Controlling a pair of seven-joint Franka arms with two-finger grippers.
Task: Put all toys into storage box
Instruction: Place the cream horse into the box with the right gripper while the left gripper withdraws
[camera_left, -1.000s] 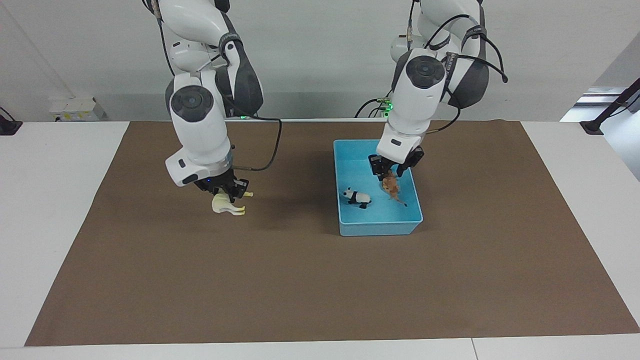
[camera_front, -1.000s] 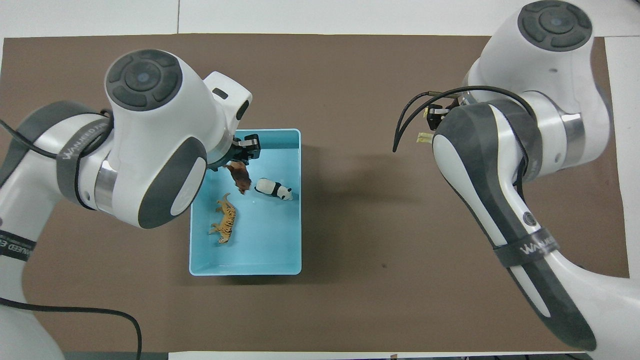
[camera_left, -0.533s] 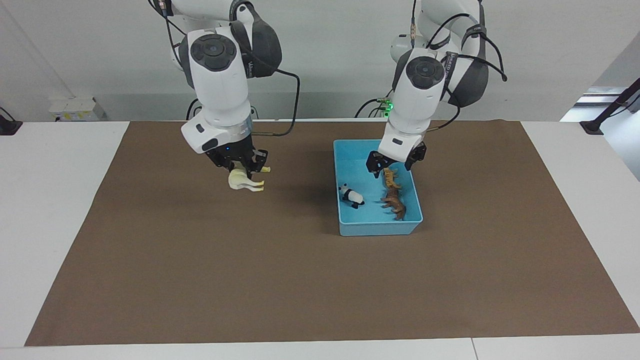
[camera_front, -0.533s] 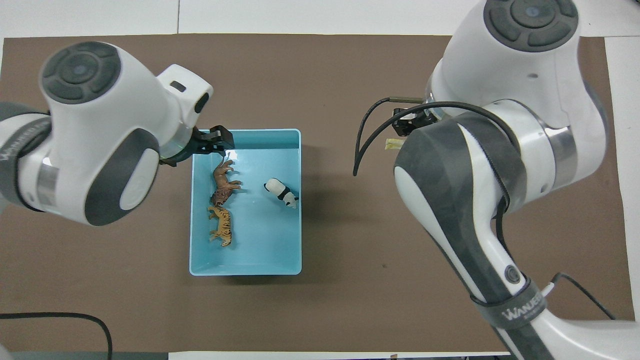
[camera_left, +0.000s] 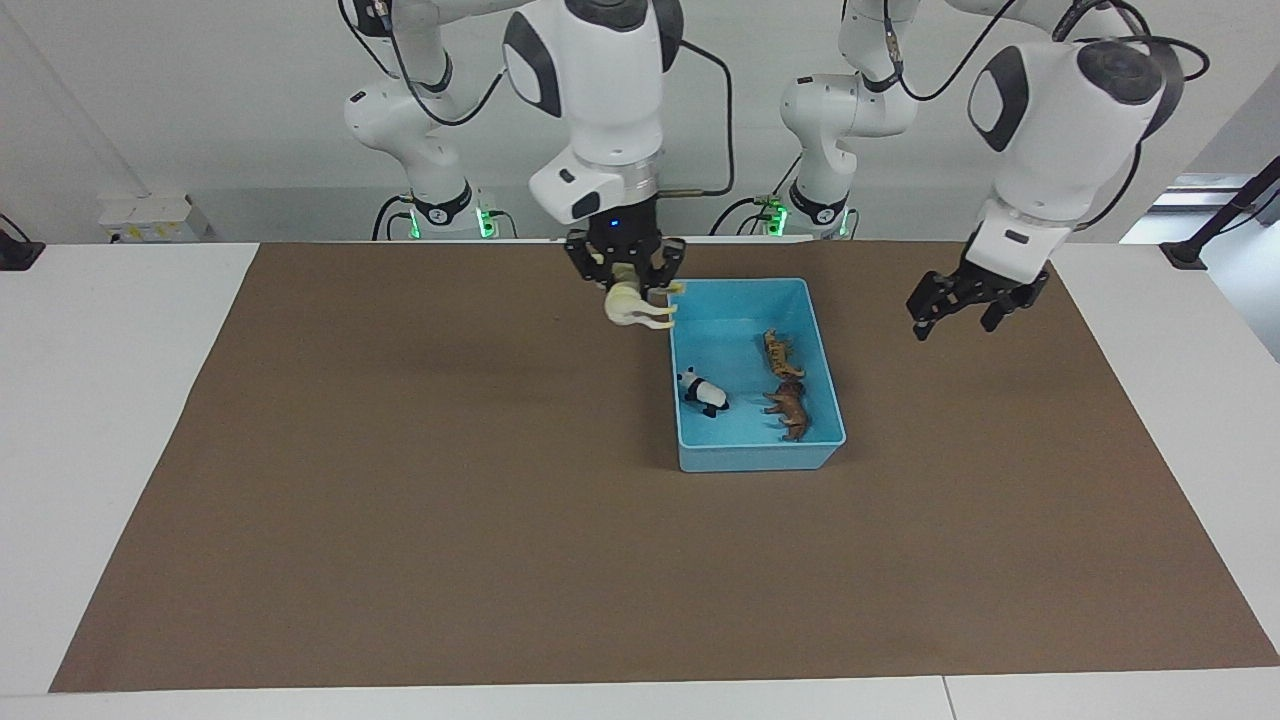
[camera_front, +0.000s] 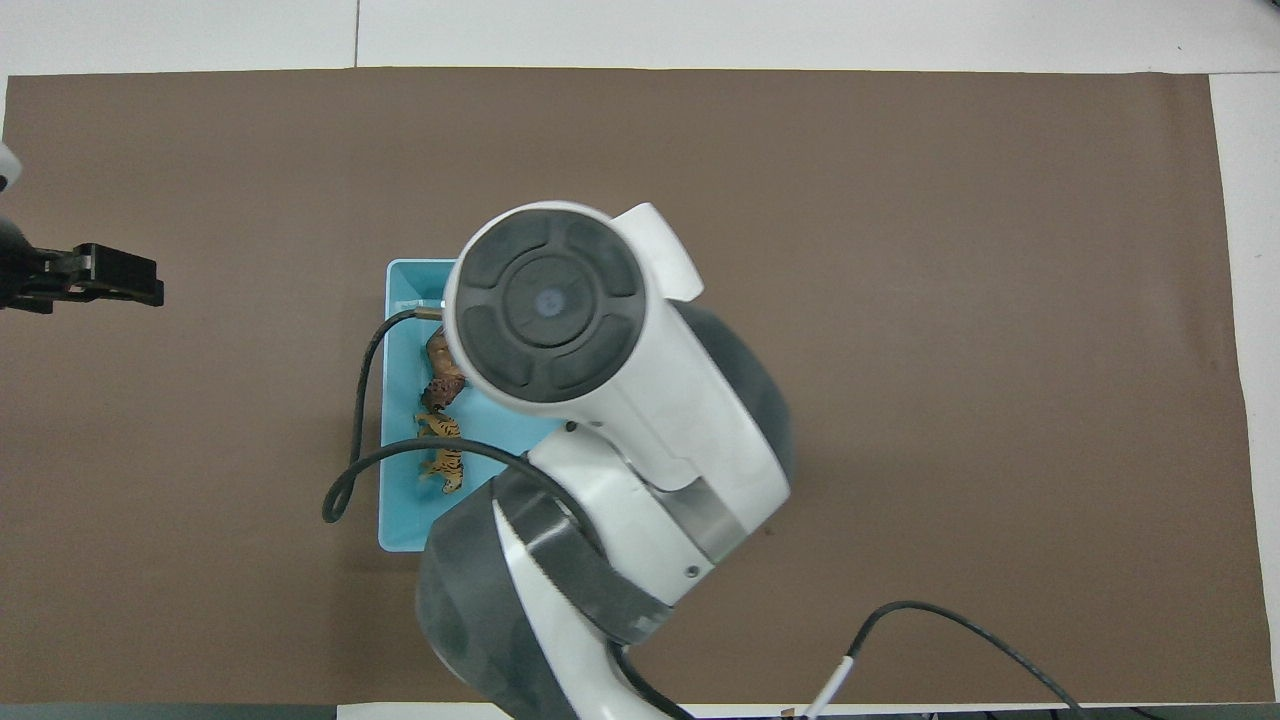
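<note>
The light blue storage box stands on the mat and holds the panda, the orange tiger and the brown horned animal. My right gripper is shut on the cream-white horse and holds it in the air over the box's rim, at the corner nearest the robots on the right arm's side. My left gripper is open and empty, over the mat beside the box toward the left arm's end. In the overhead view the right arm hides the horse, the panda and much of the box. The tiger, the brown animal and the left gripper show there.
A brown mat covers most of the white table. A black stand's foot sits at the table's corner at the left arm's end. The right arm's cable hangs over the box.
My left gripper let go of the brown animal in the box and drew away toward its own end. My right gripper carried the horse from over the mat to the box's rim.
</note>
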